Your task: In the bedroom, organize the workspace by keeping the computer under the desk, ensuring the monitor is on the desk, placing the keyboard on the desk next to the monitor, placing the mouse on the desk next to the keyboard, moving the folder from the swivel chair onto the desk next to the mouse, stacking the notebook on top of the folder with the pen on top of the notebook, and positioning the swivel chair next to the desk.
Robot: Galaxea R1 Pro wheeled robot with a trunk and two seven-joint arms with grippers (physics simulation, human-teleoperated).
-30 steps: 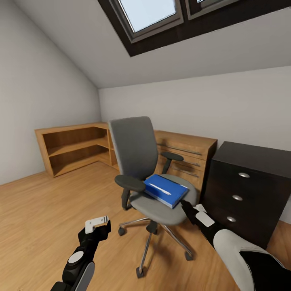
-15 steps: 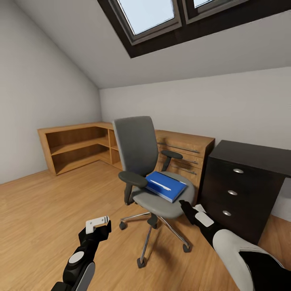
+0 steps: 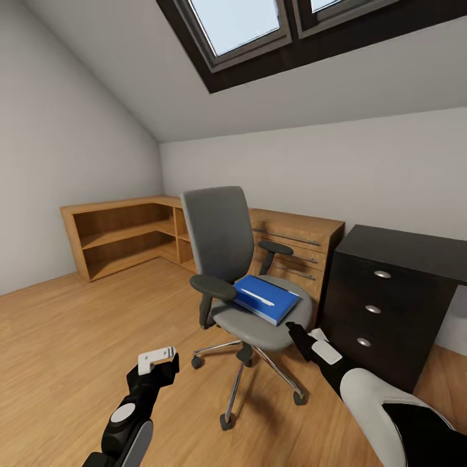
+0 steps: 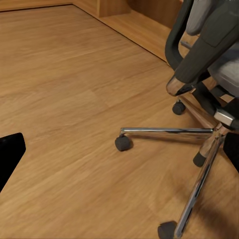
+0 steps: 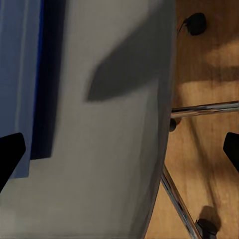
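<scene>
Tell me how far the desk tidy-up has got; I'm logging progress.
Nothing looks finished. The folder lies on the chair seat with the pen on top. The right gripper hangs at the seat's edge, jaws open and empty. Moving the folder to the desk and stacking remain.

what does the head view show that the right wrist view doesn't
The head view alone shows the pen lying on top of the folder, the chair's backrest and armrests, the black desk pedestal with its three knobs, the wooden dresser, the skylight and both arms. The right wrist view alone gives a close look straight down over the seat's rim, with its own dark fingers spread wide at the picture's edges. Both share the swivel chair with its grey seat, the blue folder, the chrome legs with castors and the wood floor.
</scene>
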